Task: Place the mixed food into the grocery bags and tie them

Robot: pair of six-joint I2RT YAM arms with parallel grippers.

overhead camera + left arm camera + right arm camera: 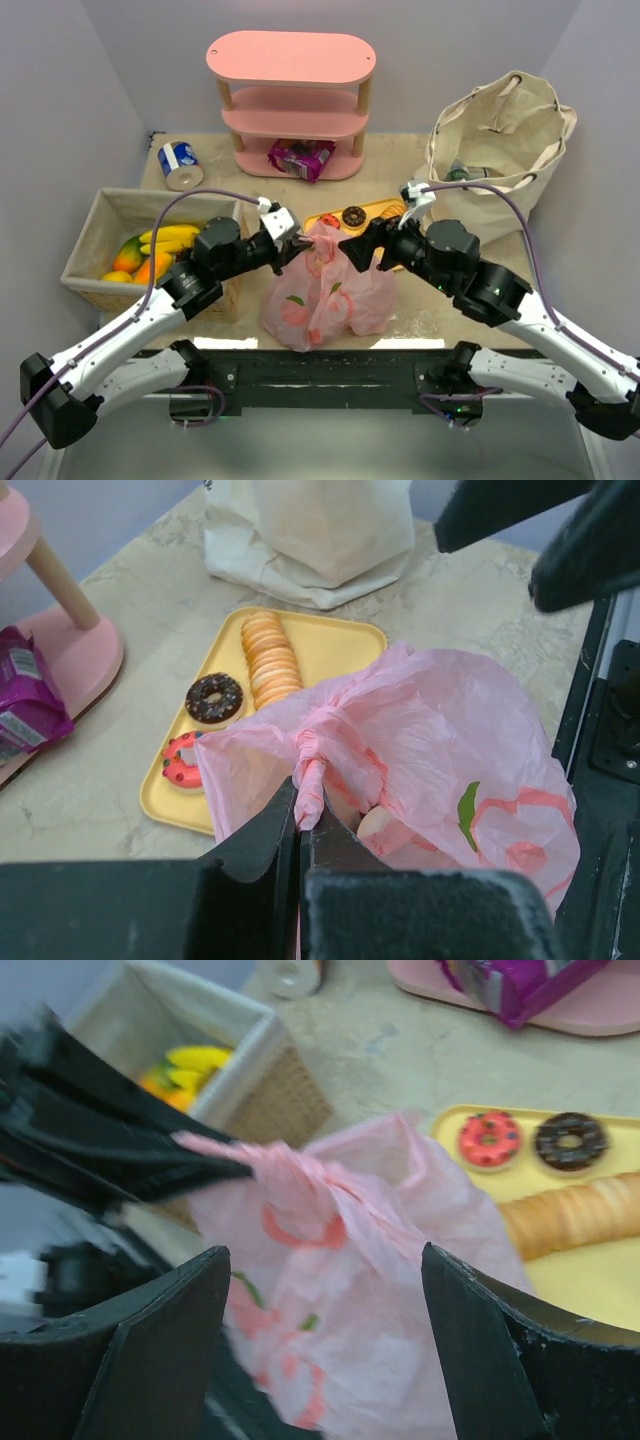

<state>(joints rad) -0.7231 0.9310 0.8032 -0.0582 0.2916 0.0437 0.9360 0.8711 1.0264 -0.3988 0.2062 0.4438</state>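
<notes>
The pink plastic bag (322, 290) sits near-centre on the table (400, 150), its twisted neck pinched by the left gripper (302, 818); the right gripper (352, 247) gapes empty at its 1 o'clock. A tray (330, 645) with two doughnuts (214, 697) lies at 12, half hidden; one canvas bag (500, 140) at 2, one basket (100, 200) at 9.

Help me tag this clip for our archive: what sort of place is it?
Probably a staged robot test booth, not a home: plain walls close around the table, with props like the pink shelf and a yellow tray of doughnuts.
</notes>
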